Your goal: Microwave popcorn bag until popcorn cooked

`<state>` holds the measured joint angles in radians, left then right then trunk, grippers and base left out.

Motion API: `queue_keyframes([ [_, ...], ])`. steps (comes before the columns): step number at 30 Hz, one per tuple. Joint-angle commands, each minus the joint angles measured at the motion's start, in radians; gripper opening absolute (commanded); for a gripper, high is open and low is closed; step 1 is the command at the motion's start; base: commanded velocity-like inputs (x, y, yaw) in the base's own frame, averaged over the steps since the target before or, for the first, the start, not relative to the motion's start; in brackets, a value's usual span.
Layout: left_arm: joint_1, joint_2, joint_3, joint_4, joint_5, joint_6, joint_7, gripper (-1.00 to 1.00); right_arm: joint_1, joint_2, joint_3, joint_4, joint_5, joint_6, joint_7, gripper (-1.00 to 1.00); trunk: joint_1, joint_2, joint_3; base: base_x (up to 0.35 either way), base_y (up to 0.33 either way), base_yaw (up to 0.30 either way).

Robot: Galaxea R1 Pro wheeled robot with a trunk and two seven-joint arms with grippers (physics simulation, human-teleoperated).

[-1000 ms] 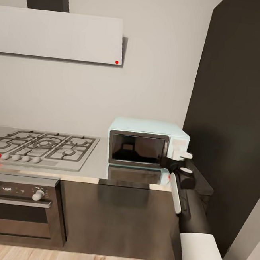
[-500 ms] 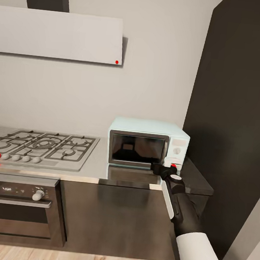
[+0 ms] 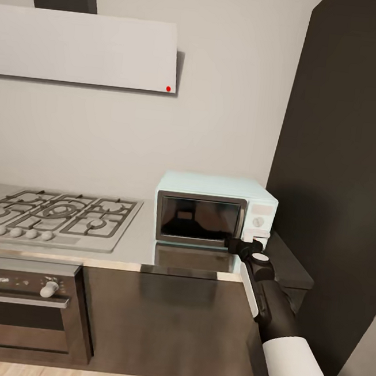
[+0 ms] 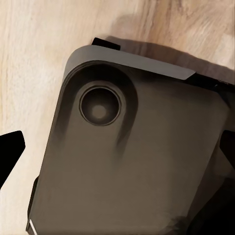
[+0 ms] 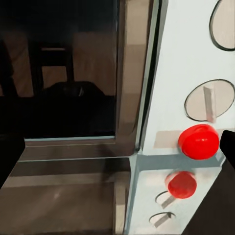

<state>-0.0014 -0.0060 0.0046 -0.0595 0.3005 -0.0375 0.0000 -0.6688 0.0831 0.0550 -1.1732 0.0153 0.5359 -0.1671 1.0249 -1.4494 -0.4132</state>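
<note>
The right gripper (image 3: pixel 241 244) is just in front of the small mint-blue microwave (image 3: pixel 214 209), at the lower corner of its control panel; the red round button (image 5: pixel 198 141) lies straight ahead of it. I cannot tell if its fingers are apart or together. The door is closed, with a dark shape behind the glass that may be the bag, and the right arm is the nearer one.

Bare countertop (image 3: pixel 132 246) lies open between the gas hob (image 3: pixel 54 217) and the microwave (image 3: pixel 212 209), whose right side is hemmed by a tall dark cabinet (image 3: pixel 340 169).

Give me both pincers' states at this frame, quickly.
Left pincer: cannot be told from these views.
Right pincer: at the microwave control panel beside the red light; open or closed cannot be told.
</note>
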Motion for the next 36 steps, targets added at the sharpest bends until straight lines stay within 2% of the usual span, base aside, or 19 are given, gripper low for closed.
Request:
queue_keyframes([
  [1,0.0,0.0,0.0,0.0,0.005,-0.002,0.0,1.0,0.0,0.0,0.001,-0.001,0.002,0.006,-0.005,1.0,0.0,-0.001,-0.001,0.02,0.0,0.0],
  [31,0.0,0.001,0.004,0.0,0.006,-0.004,0.0,1.0,-0.001,-0.002,-0.001,0.001,0.002,0.003,-0.01,1.0,0.0,-0.001,-0.001,0.061,0.0,0.0],
  [36,0.0,0.001,0.003,0.0,0.006,-0.004,0.0,1.0,0.0,-0.021,-0.004,0.0,0.003,-0.002,-0.017,1.0,0.0,-0.001,-0.001,0.0,0.0,0.0],
])
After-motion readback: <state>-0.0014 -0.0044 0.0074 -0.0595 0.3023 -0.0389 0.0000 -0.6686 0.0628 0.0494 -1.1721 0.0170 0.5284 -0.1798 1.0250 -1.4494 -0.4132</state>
